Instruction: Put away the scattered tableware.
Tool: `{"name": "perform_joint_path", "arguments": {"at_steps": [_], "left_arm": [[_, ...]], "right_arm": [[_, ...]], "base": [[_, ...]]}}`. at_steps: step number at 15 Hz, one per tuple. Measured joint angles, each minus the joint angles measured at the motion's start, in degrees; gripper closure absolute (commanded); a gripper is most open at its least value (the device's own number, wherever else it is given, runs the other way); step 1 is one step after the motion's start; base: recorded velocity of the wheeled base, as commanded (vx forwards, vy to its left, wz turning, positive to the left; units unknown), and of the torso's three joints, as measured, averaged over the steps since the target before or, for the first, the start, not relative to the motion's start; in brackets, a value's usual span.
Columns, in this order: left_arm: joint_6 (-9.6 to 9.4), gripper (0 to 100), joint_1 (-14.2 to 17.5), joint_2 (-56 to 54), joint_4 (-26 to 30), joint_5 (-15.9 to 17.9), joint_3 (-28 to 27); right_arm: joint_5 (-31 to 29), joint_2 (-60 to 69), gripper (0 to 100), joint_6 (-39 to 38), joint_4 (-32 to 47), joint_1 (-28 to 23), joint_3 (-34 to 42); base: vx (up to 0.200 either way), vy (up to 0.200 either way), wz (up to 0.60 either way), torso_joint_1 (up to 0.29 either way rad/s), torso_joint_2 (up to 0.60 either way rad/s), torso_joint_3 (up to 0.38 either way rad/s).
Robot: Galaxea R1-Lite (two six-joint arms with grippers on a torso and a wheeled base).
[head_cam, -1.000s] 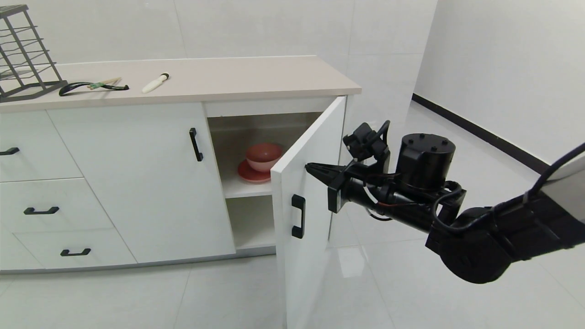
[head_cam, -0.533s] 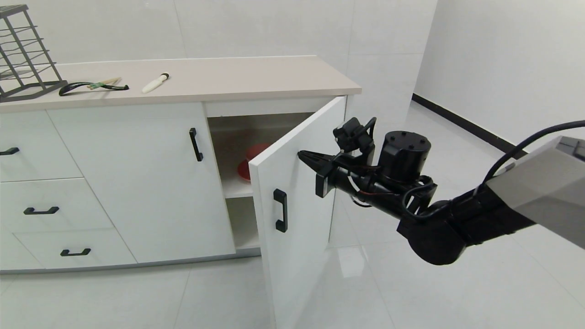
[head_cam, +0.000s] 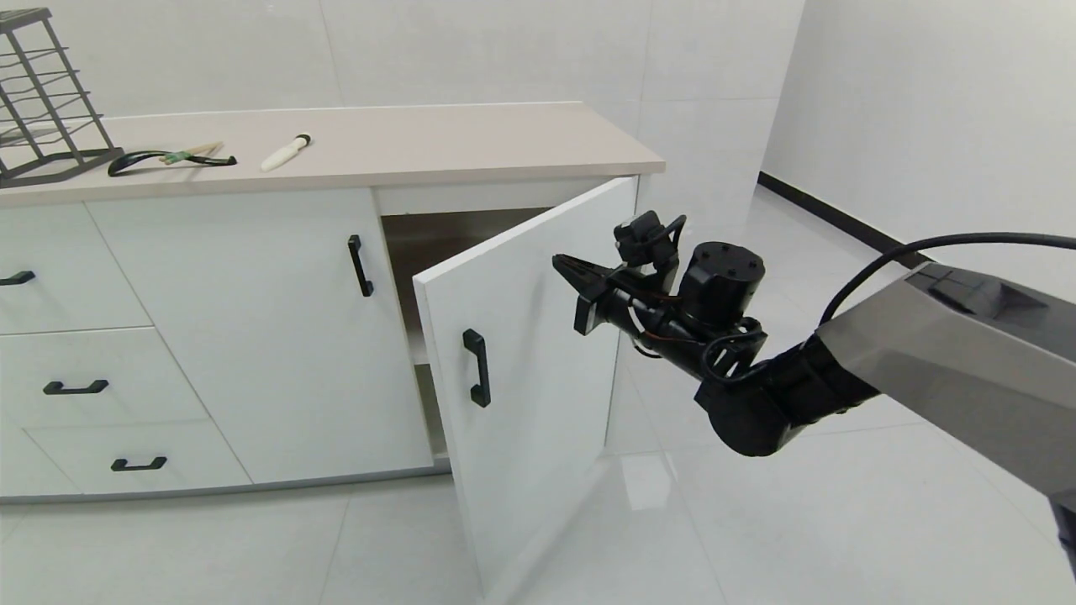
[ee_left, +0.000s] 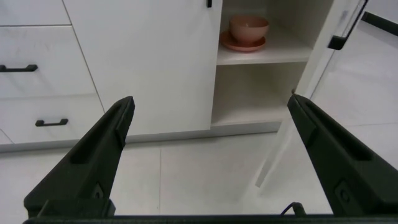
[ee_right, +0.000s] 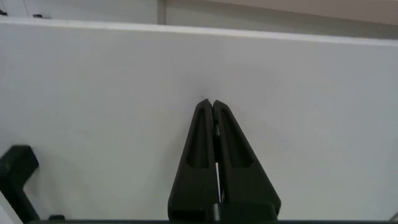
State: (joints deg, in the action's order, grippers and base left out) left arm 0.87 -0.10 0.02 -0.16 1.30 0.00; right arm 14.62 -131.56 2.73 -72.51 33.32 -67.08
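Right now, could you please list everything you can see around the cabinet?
countertop: one, beige, atop the white cabinet
wire rack: one, dark, countertop's left end
black curved utensil: one, black, countertop beside the rack
white-handled utensil: one, white, countertop, farther right
drawers: three, white with black handles, cabinet's left part
cabinet door: one, white with black handle, partly open
bowl: one, pink, upper shelf, on the plate
plate: one, pink, upper shelf
left gripper: one, black, fingers open, facing the cabinet
right gripper: one, black, fingers shut, tips at the door's outer face
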Motion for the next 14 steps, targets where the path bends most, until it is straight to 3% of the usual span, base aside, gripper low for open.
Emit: {"name": "perform_joint_path", "arguments": {"at_steps": [5, 8, 10, 14], "left_arm": [[0.00, 0, 0.00, 0.00, 0.02, 0.02, 0.00], [0.00, 0, 0.00, 0.00, -0.02, -0.02, 0.00], [0.00, 0, 0.00, 0.00, 0.00, 0.00, 0.00], [0.00, 0, 0.02, -0.02, 0.00, -0.05, 0.00]], "right_arm": [[0.49, 11.85, 100, 0.27, -2.00, -0.46, 17.97], [1.39, 25.22, 100, 0.41, -2.40, -3.78, 29.88], [2.10, 35.45, 100, 0.61, -2.60, -9.09, 36.99], [6.53, 51.71, 100, 1.62, -4.71, -26.05, 53.55]], "base": [[0.000, 0.200, 0.00, 0.000, 0.01, 0.001], [0.000, 0.200, 0.00, 0.004, 0.00, 0.002], [0.000, 0.100, 0.00, 0.001, 0.00, 0.001], [0.000, 0.000, 0.00, 0.000, 0.00, 0.000]]}}
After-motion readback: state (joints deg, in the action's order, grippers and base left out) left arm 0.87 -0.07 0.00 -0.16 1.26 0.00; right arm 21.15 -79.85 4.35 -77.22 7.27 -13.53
